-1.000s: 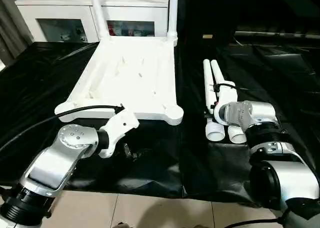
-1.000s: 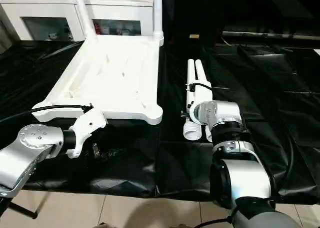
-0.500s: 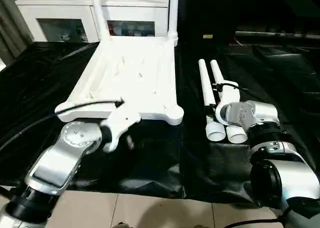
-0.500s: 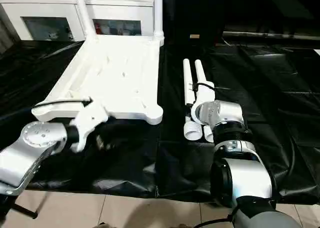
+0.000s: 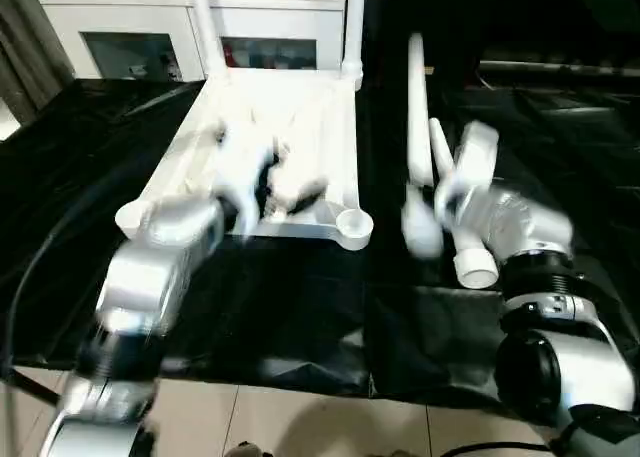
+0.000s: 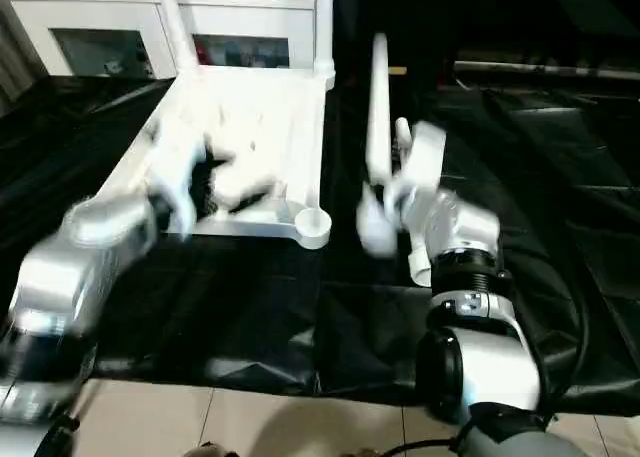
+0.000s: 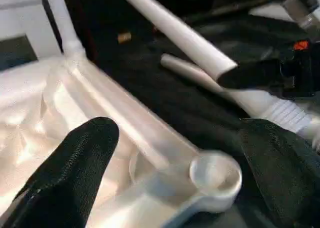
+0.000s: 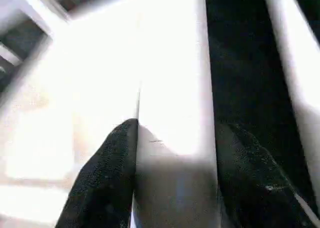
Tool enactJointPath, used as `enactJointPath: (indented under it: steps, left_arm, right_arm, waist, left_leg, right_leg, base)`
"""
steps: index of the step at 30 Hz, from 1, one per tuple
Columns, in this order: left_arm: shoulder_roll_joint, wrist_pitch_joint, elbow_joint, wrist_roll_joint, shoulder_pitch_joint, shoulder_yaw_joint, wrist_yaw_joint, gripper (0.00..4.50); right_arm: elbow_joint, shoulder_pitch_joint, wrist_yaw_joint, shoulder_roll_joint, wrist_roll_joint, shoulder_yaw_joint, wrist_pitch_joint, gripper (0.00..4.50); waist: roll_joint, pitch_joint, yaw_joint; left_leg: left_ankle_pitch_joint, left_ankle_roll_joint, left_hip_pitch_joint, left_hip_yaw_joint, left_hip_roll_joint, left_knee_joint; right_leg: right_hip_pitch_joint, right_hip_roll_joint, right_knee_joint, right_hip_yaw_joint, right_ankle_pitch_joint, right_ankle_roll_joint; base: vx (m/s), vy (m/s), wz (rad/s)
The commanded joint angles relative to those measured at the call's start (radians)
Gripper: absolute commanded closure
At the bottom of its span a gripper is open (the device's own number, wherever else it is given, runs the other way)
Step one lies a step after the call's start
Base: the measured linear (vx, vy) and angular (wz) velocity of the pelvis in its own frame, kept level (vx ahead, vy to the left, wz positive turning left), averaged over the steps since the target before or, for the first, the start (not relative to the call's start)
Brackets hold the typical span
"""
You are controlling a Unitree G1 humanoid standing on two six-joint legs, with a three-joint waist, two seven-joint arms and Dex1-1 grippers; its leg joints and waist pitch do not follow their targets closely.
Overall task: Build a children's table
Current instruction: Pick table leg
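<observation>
**White leg gripped beside the upturned tabletop**

White plastic makes up the rectangular ribbed tabletop [image 5: 300, 127], which lies underside up on the black sheet [image 5: 300, 307] in the left eye view, with two long white tapered tube legs already standing in its far corner sockets [image 5: 352, 27]. Over the tabletop's near half hovers the blurred left gripper [image 5: 262, 187]. To the right of the tabletop the right gripper [image 5: 440, 192] holds a third white tube leg [image 5: 417, 107] tilted up off the sheet, and a fourth leg [image 5: 468, 257] lies just beside it. Behind the tabletop stands a white glass-door cabinet [image 5: 150, 37].

From the left wrist, the left gripper's two black fingers [image 7: 75, 173] stand wide apart, holding nothing, with the tabletop's empty round corner socket [image 7: 215, 173] between them and the raised leg [image 7: 175, 33] beyond it.

From the right wrist, the right gripper's black fingers [image 8: 110, 178] are closed partway on the leg [image 8: 170, 88], one against each side of the tube.
</observation>
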Motion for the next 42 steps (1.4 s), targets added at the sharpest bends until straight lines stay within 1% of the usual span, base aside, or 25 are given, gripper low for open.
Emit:
enactJointPath:
  steps: [1, 3, 4, 5, 6, 7, 8, 9, 12, 16, 18, 23, 26, 27, 29, 30, 31, 33, 35, 36, 37, 39, 40, 41, 42]
  left_arm:
    - [-0.029, 0.039, 0.042, -0.038, -0.053, 0.038, 0.016, 0.00]
    - [-0.086, 0.127, 0.091, -0.120, -0.147, 0.095, 0.018, 0.00]
    - [-0.086, 0.127, 0.091, -0.120, -0.147, 0.095, 0.018, 0.00]
    - [-0.117, 0.172, 0.113, -0.194, -0.204, 0.130, 0.002, 0.00]
    - [-0.139, 0.201, 0.123, -0.260, -0.247, 0.154, -0.020, 0.00]
    - [-0.139, 0.201, 0.123, -0.260, -0.247, 0.154, -0.020, 0.00]
    - [-0.145, 0.211, 0.125, -0.278, -0.260, 0.160, -0.026, 0.00]
    - [-0.148, 0.209, 0.132, -0.281, -0.273, 0.156, -0.031, 0.00]
    - [-0.152, 0.206, 0.147, -0.282, -0.301, 0.148, -0.031, 0.00]
    - [-0.155, 0.230, 0.164, -0.289, -0.324, 0.164, -0.030, 0.00]
    - [-0.155, 0.251, 0.171, -0.311, -0.333, 0.178, -0.022, 0.00]
    - [-0.179, 0.299, 0.171, -0.396, -0.346, 0.242, 0.012, 0.00]
    - [-0.185, 0.307, 0.168, -0.406, -0.346, 0.249, 0.015, 0.00]
    - [-0.185, 0.309, 0.166, -0.403, -0.344, 0.247, 0.017, 0.00]
    - [-0.189, 0.320, 0.163, -0.405, -0.341, 0.246, 0.027, 0.00]
    - [-0.192, 0.330, 0.160, -0.408, -0.339, 0.248, 0.035, 0.00]
    - [-0.196, 0.341, 0.159, -0.410, -0.339, 0.251, 0.054, 0.18]
    - [-0.211, 0.362, 0.173, -0.408, -0.347, 0.269, 0.119, 0.37]
    - [-0.225, 0.354, 0.206, -0.388, -0.358, 0.288, 0.183, 0.40]
    - [-0.232, 0.347, 0.219, -0.380, -0.361, 0.295, 0.206, 0.63]
    - [-0.247, 0.336, 0.236, -0.371, -0.366, 0.310, 0.254, 0.75]
    - [-0.259, 0.323, 0.246, -0.363, -0.369, 0.323, 0.290, 0.80]
    - [-0.267, 0.314, 0.256, -0.358, -0.374, 0.336, 0.318, 0.95]
    - [-0.273, 0.311, 0.260, -0.356, -0.378, 0.345, 0.337, 0.95]
    - [-0.274, 0.310, 0.262, -0.356, -0.379, 0.347, 0.341, 1.08]
  right_arm:
    - [-0.096, 0.031, 0.120, 0.000, 0.081, -0.016, -0.002, 2.63]
    - [-0.247, 0.090, 0.293, -0.007, 0.203, -0.021, 0.049, 2.63]
    - [-0.247, 0.090, 0.293, -0.007, 0.203, -0.021, 0.049, 2.63]
    - [-0.355, 0.142, 0.383, -0.016, 0.299, -0.020, 0.114, 2.63]
    - [-0.441, 0.188, 0.452, -0.028, 0.384, -0.018, 0.186, 2.63]
    - [-0.441, 0.188, 0.452, -0.028, 0.384, -0.018, 0.186, 2.63]
    - [-0.463, 0.200, 0.471, -0.033, 0.407, -0.016, 0.207, 2.64]
    - [-0.482, 0.213, 0.491, -0.039, 0.426, -0.009, 0.220, 2.64]
    - [-0.527, 0.236, 0.520, -0.045, 0.460, 0.005, 0.238, 2.64]
    - [-0.564, 0.256, 0.540, -0.049, 0.482, 0.016, 0.254, 2.64]
    - [-0.590, 0.272, 0.552, -0.055, 0.483, 0.040, 0.263, 2.64]
    - [-0.627, 0.293, 0.562, -0.075, 0.440, 0.120, 0.246, 2.64]
    - [-0.631, 0.296, 0.567, -0.085, 0.409, 0.152, 0.227, 2.64]
    - [-0.634, 0.297, 0.567, -0.088, 0.393, 0.171, 0.217, 2.64]
    - [-0.643, 0.300, 0.560, -0.090, 0.370, 0.200, 0.201, 2.64]
    - [-0.649, 0.301, 0.551, -0.094, 0.342, 0.224, 0.184, 2.64]
    - [-0.654, 0.303, 0.540, -0.097, 0.310, 0.250, 0.155, 2.64]
    - [-0.658, 0.304, 0.508, -0.094, 0.263, 0.287, 0.109, 2.64]
    - [-0.661, 0.309, 0.470, -0.081, 0.185, 0.338, 0.033, 2.64]
    - [-0.663, 0.313, 0.456, -0.078, 0.140, 0.369, -0.012, 2.64]
    - [-0.664, 0.319, 0.421, -0.069, 0.075, 0.412, -0.069, 2.64]
    - [-0.662, 0.322, 0.385, -0.058, 0.025, 0.441, -0.110, 2.64]
    - [-0.662, 0.324, 0.364, -0.049, 0.001, 0.457, -0.130, 2.64]
    - [-0.662, 0.326, 0.353, -0.043, -0.013, 0.467, -0.146, 2.64]
    - [-0.661, 0.326, 0.347, -0.042, -0.018, 0.469, -0.149, 2.64]
  waist:
    - [-0.022, -0.082, 0.005]
    - [-0.014, -0.083, 0.020]
    - [-0.014, -0.083, 0.020]
    - [-0.029, -0.080, 0.023]
    - [-0.024, -0.084, 0.034]
    - [-0.025, -0.083, 0.037]
    - [-0.028, -0.081, 0.036]
    - [-0.029, -0.081, 0.038]
    - [-0.028, -0.076, 0.038]
    - [-0.028, -0.077, 0.038]
    - [-0.029, -0.076, 0.039]
    - [-0.032, -0.077, 0.043]
    - [-0.031, -0.077, 0.047]
    - [-0.034, -0.077, 0.047]
    - [-0.031, -0.079, 0.052]
    - [-0.031, -0.078, 0.053]
    - [-0.029, -0.078, 0.054]
    - [-0.031, -0.078, 0.053]
    - [-0.030, -0.077, 0.053]
    - [-0.028, -0.076, 0.053]
    - [-0.030, -0.077, 0.053]
    - [-0.029, -0.077, 0.051]
    - [-0.028, -0.079, 0.050]
    - [-0.024, -0.080, 0.050]
    - [-0.027, -0.078, 0.048]
  left_leg:
    - [-0.073, 0.033, -0.001, 0.008, 0.000, -0.053]
    - [-0.078, 0.060, 0.011, 0.014, -0.001, -0.046]
    - [-0.078, 0.060, 0.011, 0.014, -0.001, -0.046]
    - [-0.048, 0.072, 0.000, 0.010, -0.002, -0.051]
    - [-0.056, 0.071, 0.008, 0.007, 0.005, -0.050]
    - [-0.054, 0.085, 0.007, 0.007, 0.005, -0.049]
    - [-0.046, 0.086, 0.001, 0.006, 0.005, -0.050]
    - [-0.050, 0.084, 0.001, 0.007, 0.004, -0.050]
    - [-0.080, 0.060, 0.001, 0.008, 0.001, -0.052]
    - [-0.079, 0.044, 0.000, 0.006, 0.001, -0.054]
    - [-0.082, 0.038, 0.000, 0.006, 0.002, -0.054]
    - [-0.066, 0.037, -0.003, 0.006, 0.001, -0.052]
    - [-0.067, 0.034, -0.004, 0.005, 0.002, -0.053]
    - [-0.066, 0.035, -0.004, 0.006, 0.002, -0.053]
    - [-0.058, 0.033, -0.004, 0.005, 0.004, -0.052]
    - [-0.056, 0.033, -0.004, 0.005, 0.005, -0.052]
    - [-0.054, 0.032, -0.005, 0.004, 0.004, -0.052]
    - [-0.055, 0.023, -0.004, 0.004, 0.005, -0.052]
    - [-0.065, 0.022, -0.006, 0.004, 0.004, -0.051]
    - [-0.071, 0.016, -0.006, 0.004, 0.001, -0.051]
    - [-0.071, 0.017, -0.005, 0.004, 0.001, -0.052]
    - [-0.070, 0.014, -0.007, 0.002, 0.002, -0.052]
    - [-0.070, 0.016, -0.004, 0.001, 0.003, -0.052]
    - [-0.068, 0.016, -0.004, 0.000, 0.004, -0.052]
    - [-0.073, 0.019, -0.005, 0.002, 0.002, -0.053]
  right_leg:
    - [0.072, -0.058, -0.064, 0.040, -0.082, -0.184]
    - [0.069, -0.052, -0.066, 0.043, -0.062, -0.178]
    - [0.069, -0.052, -0.066, 0.043, -0.062, -0.178]
    - [0.077, -0.051, -0.063, 0.040, -0.027, -0.193]
    - [0.072, -0.058, -0.060, 0.040, -0.030, -0.200]
    - [0.074, -0.058, -0.060, 0.040, -0.018, -0.216]
    - [0.074, -0.058, -0.059, 0.039, -0.023, -0.222]
    - [0.073, -0.059, -0.062, 0.039, -0.036, -0.219]
    - [0.073, -0.062, -0.078, 0.040, -0.142, -0.177]
    - [0.073, -0.062, -0.082, 0.038, -0.189, -0.153]
    - [0.071, -0.061, -0.083, 0.037, -0.199, -0.144]
    - [0.070, -0.063, -0.081, 0.037, -0.182, -0.150]
    - [0.070, -0.063, -0.081, 0.037, -0.198, -0.141]
    - [0.069, -0.063, -0.082, 0.038, -0.196, -0.139]
    - [0.068, -0.063, -0.080, 0.038, -0.186, -0.131]
    - [0.067, -0.063, -0.079, 0.038, -0.181, -0.131]
    - [0.067, -0.063, -0.079, 0.038, -0.174, -0.131]
    - [0.066, -0.063, -0.076, 0.038, -0.160, -0.134]
    - [0.067, -0.064, -0.079, 0.038, -0.171, -0.129]
    - [0.066, -0.063, -0.082, 0.038, -0.190, -0.117]
    - [0.068, -0.063, -0.084, 0.038, -0.192, -0.112]
    - [0.067, -0.062, -0.082, 0.038, -0.180, -0.109]
    - [0.067, -0.062, -0.080, 0.037, -0.170, -0.113]
    - [0.067, -0.062, -0.078, 0.038, -0.158, -0.118]
    - [0.066, -0.059, -0.080, 0.037, -0.146, -0.124]
  base:
    - [0.000, 0.000, 0.00]
    - [0.000, 0.000, 0.00]
    - [0.000, 0.000, 0.00]
    - [0.000, 0.000, 0.00]
    - [0.000, 0.000, 0.00]
    - [0.000, 0.000, 0.00]
    - [0.000, 0.000, 0.00]
    - [0.000, 0.000, 0.00]
    - [0.000, 0.000, 0.00]
    - [0.000, 0.000, 0.00]
    - [0.000, 0.000, 0.00]
    - [0.000, 0.000, 0.00]
    - [0.000, 0.000, 0.00]
    - [0.000, 0.000, 0.00]
    - [0.000, 0.000, 0.00]
    - [0.000, 0.000, 0.00]
    - [0.000, 0.000, 0.00]
    - [0.000, 0.000, 0.00]
    - [0.000, 0.000, 0.00]
    - [0.000, 0.000, 0.00]
    - [0.000, 0.000, 0.00]
    - [0.000, 0.000, 0.00]
    - [0.000, 0.000, 0.00]
    - [0.000, 0.000, 0.00]
    - [0.000, 0.000, 0.00]
